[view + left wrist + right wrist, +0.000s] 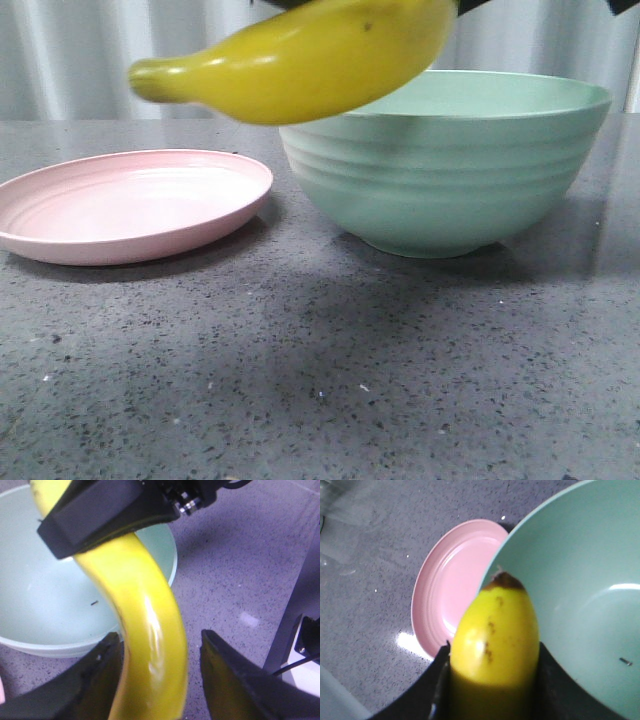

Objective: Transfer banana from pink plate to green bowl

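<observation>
The banana (310, 62) hangs airborne over the green bowl's (450, 175) near rim, off the pink plate (130, 205), pinched in the right jaws while the left jaws stand spread beside it; the carry looks nearly done, needing a short advance and release.

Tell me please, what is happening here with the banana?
The banana is in the air, above the near rim of the green bowl. The right gripper is shut on one end of it. The left gripper has its fingers on both sides of the other end, with gaps showing, so it seems open. The pink plate beside the bowl has nothing on it, and the bowl looks empty inside except for a tiny dark speck. The banana is not yet in the bowl.
</observation>
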Robot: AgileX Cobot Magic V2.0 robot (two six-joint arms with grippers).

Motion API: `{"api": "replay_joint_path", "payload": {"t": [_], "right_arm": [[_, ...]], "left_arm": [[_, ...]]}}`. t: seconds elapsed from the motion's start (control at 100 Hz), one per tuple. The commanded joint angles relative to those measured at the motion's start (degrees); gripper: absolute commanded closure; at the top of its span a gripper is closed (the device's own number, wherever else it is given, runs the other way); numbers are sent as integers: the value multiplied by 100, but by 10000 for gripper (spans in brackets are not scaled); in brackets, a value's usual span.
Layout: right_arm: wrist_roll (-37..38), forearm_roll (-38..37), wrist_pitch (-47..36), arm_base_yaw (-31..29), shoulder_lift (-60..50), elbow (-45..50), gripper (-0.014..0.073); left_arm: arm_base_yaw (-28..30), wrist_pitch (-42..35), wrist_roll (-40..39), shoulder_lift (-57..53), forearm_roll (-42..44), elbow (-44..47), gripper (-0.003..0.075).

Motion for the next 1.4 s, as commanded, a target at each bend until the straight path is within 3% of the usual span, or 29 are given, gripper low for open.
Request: {"api": "replay_joint_path", "payload": {"t": [0.0, 0.3, 0.57, 0.69, 0.88, 0.95, 1.39], "right_arm": [[-69, -45, -322, -216, -240, -397, 665], [-265, -1747, -1482, -578, -114, -714, 665], [-265, -1771, -1368, -502, 726, -714, 661], [-265, -1771, -1312, -479, 965, -714, 579], [-265, -1805, -1417, -479, 1024, -714, 271], [-265, -1805, -1461, -479, 1013, -714, 195], [-265, -2549, -1317, -491, 172, -714, 183]], "left_arm": [[-39, -427, -48, -260, -108, -213, 382], [-39, -600, -48, -410, -108, -213, 382], [-39, -707, -48, -410, -108, -213, 384], [-39, -706, -48, -410, -108, -213, 384], [-39, -706, -48, -410, -108, -213, 384], [-39, -706, -48, -410, -108, -213, 384], [-39, -763, -48, -410, -130, -213, 400]]}}
